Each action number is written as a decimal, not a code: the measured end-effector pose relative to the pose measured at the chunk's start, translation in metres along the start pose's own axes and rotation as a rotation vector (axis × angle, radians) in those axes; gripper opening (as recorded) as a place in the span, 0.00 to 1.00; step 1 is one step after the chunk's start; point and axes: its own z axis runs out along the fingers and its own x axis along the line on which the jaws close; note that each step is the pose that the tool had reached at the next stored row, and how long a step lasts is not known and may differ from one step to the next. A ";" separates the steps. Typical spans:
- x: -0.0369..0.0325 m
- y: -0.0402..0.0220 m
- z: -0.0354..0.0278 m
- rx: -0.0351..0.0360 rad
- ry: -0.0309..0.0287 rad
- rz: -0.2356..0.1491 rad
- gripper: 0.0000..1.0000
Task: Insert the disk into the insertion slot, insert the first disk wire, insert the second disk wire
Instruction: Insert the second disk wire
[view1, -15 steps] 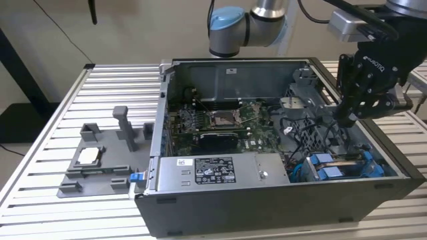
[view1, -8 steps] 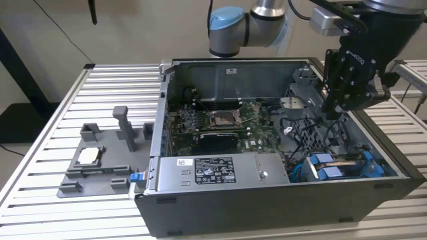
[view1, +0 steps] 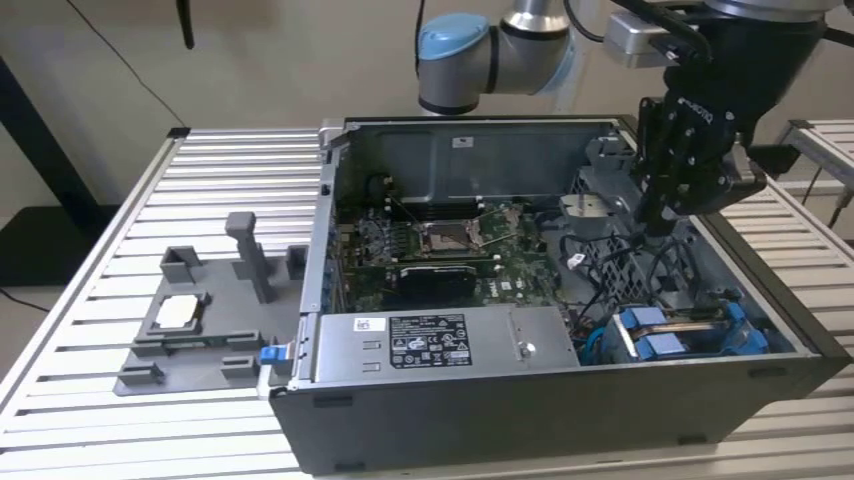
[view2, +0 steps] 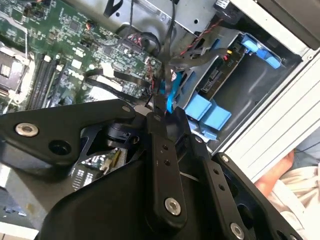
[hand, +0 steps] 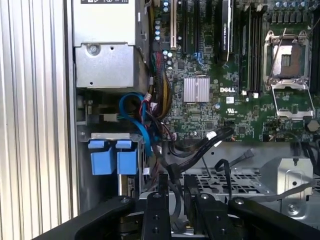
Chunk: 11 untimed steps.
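Observation:
The disk (view1: 694, 318) lies in the insertion slot (view1: 667, 335) at the case's front corner on the exterior view's right, blue tabs (hand: 114, 160) at its end. In the second wrist view the disk (view2: 220, 75) shows edge-on behind the blue tabs (view2: 207, 112). My gripper (view1: 663, 222) hangs inside the case just behind the slot, over a bundle of wires. In the first wrist view my gripper (hand: 176, 182) has its two fingers close together with a black disk wire (hand: 173, 171) between them. A blue wire (view2: 169, 92) runs right beside the fingertip (view2: 159, 112).
The grey power-supply box (view1: 441, 340) fills the case front beside the slot. The green motherboard (view1: 441, 250) lies behind it. A grey fixture (view1: 200, 320) stands on the slatted table (view1: 80, 330) at the exterior view's left. A person's sleeve (view2: 300, 190) is beside the case.

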 end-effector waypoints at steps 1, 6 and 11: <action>-0.0002 0.0010 0.0000 0.0004 0.0037 -0.002 0.27; -0.0004 0.0015 0.0001 0.0008 0.0047 -0.004 0.27; -0.0047 0.0072 0.0016 0.0229 0.0285 -0.005 0.27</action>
